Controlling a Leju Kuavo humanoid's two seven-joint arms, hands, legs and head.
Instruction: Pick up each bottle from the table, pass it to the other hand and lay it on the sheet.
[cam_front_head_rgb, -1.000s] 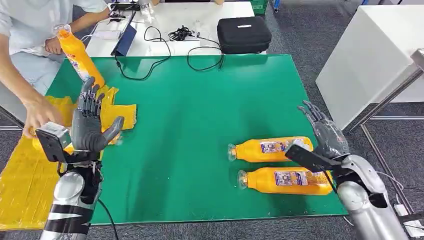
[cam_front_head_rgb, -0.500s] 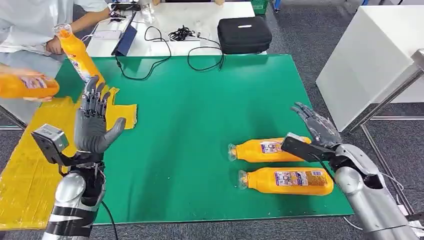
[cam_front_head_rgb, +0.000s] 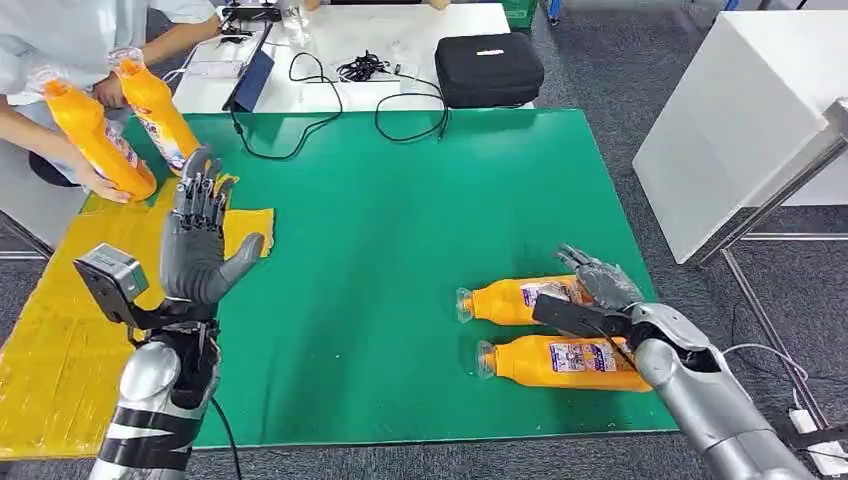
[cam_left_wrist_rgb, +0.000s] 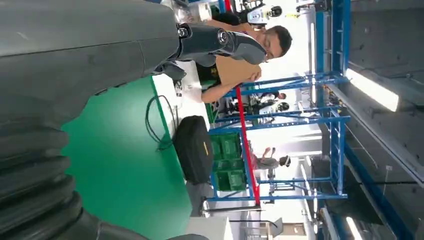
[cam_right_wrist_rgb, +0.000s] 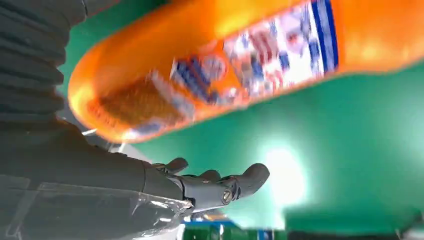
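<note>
Behind two lying bottles (cam_front_head_rgb: 540, 298), black case (cam_front_head_rgb: 490, 68); both hands (cam_front_head_rgb: 200, 245) open, empty.

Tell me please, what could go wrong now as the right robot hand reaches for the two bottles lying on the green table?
1. The right robot hand is open over the far bottle; the near bottle lies close beside it, so the arm may knock it and roll it off the table edge.
2. A person's hand holds an orange bottle near the raised left robot hand; they might collide.
</note>
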